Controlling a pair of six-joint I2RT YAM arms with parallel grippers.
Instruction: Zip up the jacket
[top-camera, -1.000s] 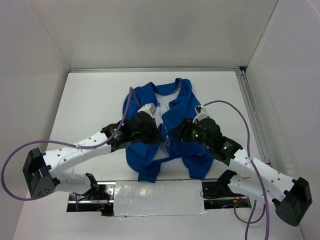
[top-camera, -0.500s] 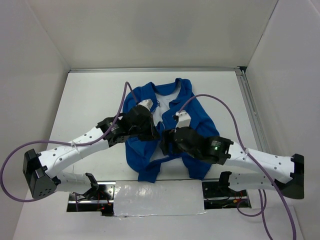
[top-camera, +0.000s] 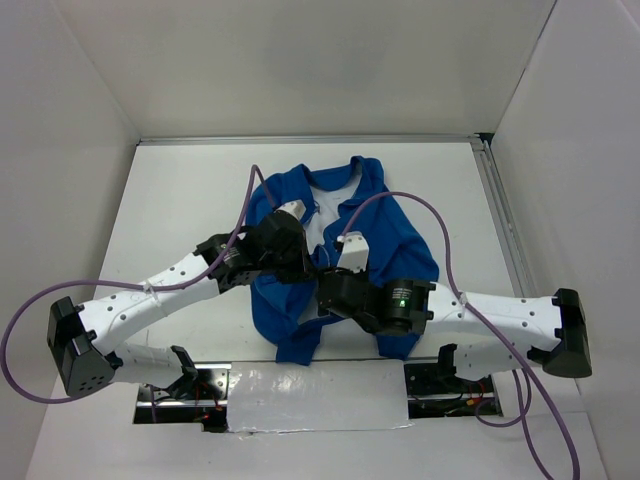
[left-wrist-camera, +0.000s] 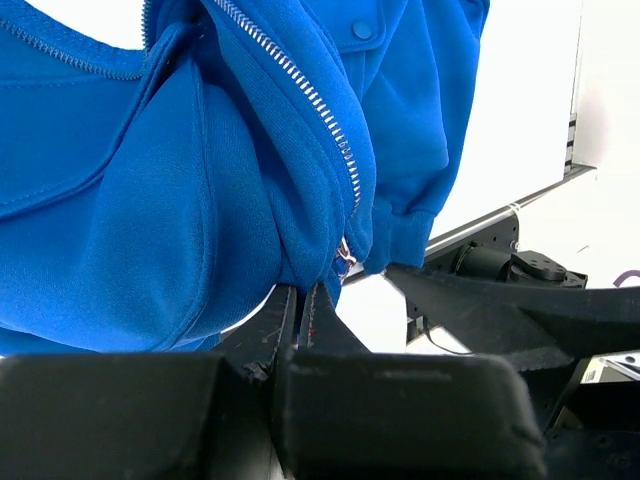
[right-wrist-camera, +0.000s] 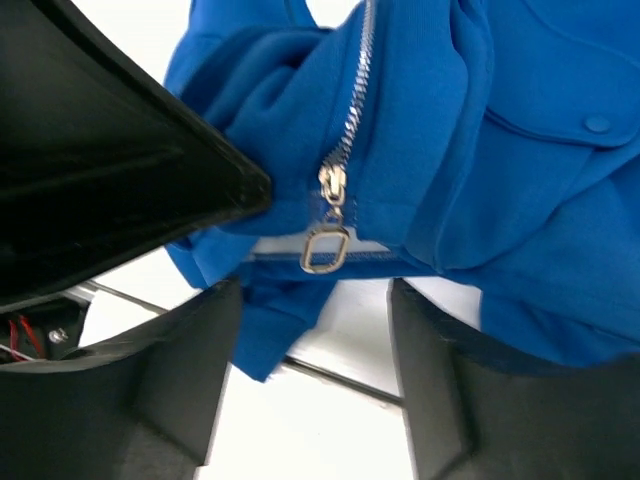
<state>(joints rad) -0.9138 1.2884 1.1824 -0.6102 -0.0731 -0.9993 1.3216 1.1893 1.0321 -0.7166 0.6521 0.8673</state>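
The royal-blue jacket (top-camera: 395, 235) lies open on the white table, collar at the far side, white lining showing. My left gripper (top-camera: 305, 268) is shut on the jacket's fabric (left-wrist-camera: 230, 230) next to the silver zipper teeth (left-wrist-camera: 300, 90), near the bottom of the front opening. My right gripper (top-camera: 325, 290) is open, its fingers (right-wrist-camera: 190, 350) either side of and just below the silver zipper slider and ring pull (right-wrist-camera: 327, 245), not touching it. The left gripper's black finger (right-wrist-camera: 110, 170) crosses the right wrist view.
White walls stand on the left, far and right sides. A metal rail (top-camera: 505, 230) runs along the table's right edge. A shiny foil strip (top-camera: 310, 395) lies at the near edge between the arm bases. Purple cables (top-camera: 450, 215) loop over both arms.
My right arm has swung left and nearer, its gripper shifting only a short way by the zipper beside the left gripper. The left gripper has held its place.
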